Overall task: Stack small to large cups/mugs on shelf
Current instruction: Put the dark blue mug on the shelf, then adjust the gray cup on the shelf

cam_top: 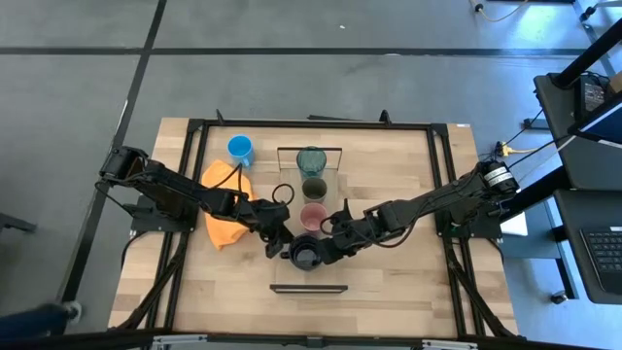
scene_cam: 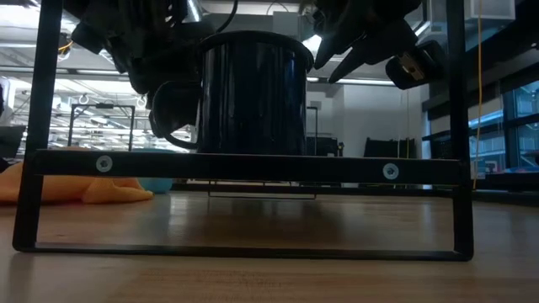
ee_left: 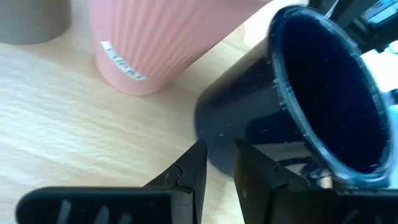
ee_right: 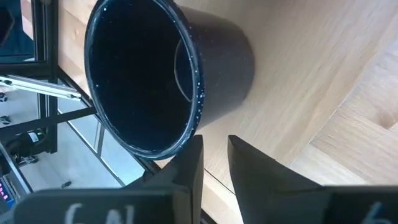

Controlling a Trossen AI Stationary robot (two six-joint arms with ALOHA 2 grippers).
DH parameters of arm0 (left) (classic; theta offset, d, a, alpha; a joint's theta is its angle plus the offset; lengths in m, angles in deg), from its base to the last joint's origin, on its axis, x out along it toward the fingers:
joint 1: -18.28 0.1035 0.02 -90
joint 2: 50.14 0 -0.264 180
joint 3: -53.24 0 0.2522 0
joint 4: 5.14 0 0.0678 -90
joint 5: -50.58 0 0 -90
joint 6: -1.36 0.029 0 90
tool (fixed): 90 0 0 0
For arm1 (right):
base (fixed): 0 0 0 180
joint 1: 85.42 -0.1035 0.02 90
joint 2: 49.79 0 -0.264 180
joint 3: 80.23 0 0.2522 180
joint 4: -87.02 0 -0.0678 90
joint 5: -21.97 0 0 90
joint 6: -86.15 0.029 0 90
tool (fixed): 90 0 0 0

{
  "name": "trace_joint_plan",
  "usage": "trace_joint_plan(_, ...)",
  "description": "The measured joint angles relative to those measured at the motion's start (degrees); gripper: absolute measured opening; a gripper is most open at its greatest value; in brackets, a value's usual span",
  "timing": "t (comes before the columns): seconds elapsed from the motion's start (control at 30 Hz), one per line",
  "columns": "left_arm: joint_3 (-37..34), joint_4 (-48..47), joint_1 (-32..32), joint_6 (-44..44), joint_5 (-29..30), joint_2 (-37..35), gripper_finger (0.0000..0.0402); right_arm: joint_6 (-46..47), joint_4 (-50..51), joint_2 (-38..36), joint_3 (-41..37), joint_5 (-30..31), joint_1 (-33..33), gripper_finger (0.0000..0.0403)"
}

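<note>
The shelf [cam_top: 335, 277] runs from far to near across the table's middle. The teal tumbler [cam_top: 311, 159], the olive cup [cam_top: 313, 187], the pink cup [cam_top: 312, 216] and the black mug [cam_top: 305, 255] stand on it in a row, the mug nearest. In the low view the mug [scene_cam: 251, 93] stands upright on its base, handle [scene_cam: 167, 111] toward the left. My left gripper [cam_top: 281, 241] is beside the handle side, low by the mug's wall [ee_left: 249, 118]. My right gripper [cam_top: 331, 249] is at the mug's right, by its rim [ee_right: 186, 118]. Both show a narrow gap and hold nothing.
The bright blue mug [cam_top: 240, 149] stands on the table at the far left of the shelf. An orange cloth [cam_top: 225, 209] lies under my left arm. Black frames [scene_cam: 459, 126] close the shelf's ends. Bare shelf plank [cam_top: 309, 280] lies near of the black mug.
</note>
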Motion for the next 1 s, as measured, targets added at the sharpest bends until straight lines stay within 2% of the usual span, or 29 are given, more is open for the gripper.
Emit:
trace_joint_plan(0.23,-0.02,-1.14,0.82,1.26,-0.31,-2.86,0.0069,-0.24,2.08,0.0,0.0,0.04,-0.02,0.0076)
trace_joint_plan(0.53,0.0,-14.12,1.01,2.95,3.78,-10.43,0.0069,-1.74,3.15,0.0,0.0,0.17,-0.02,0.0076)
trace_joint_plan(1.0,0.04,-10.95,-0.98,1.4,5.18,-7.65,0.0069,-3.14,2.88,0.0,0.0,2.05,0.0,0.0076)
